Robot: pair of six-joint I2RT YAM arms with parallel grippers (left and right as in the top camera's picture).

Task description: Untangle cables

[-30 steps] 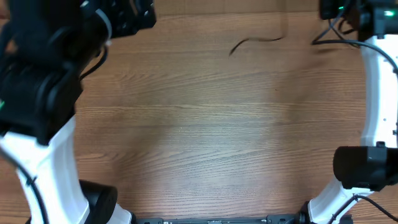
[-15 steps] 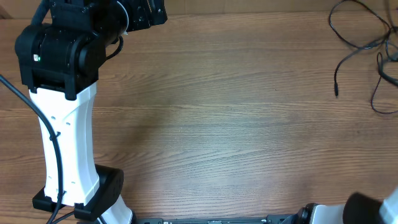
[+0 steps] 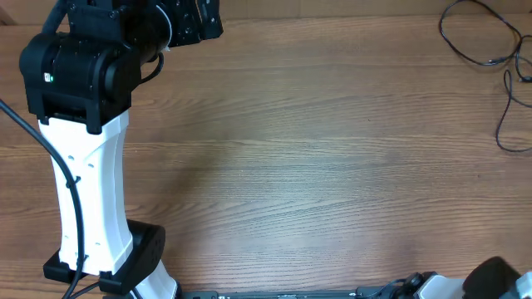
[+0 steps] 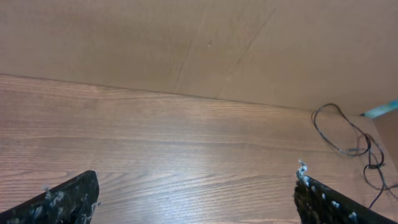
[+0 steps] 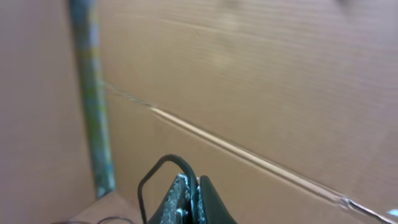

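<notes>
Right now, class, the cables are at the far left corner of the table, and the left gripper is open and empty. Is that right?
Not quite. The cables are at the far right corner, not the far left, as the overhead view shows. The rest stands: the left gripper is open and empty.

Two arms [image 3: 83, 166], one cable bunch [image 3: 480, 61]

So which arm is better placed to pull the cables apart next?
Probably right: the right gripper seems shut on a black strand, and the cables lie at the far right corner. The left gripper stands open, far away.
</notes>
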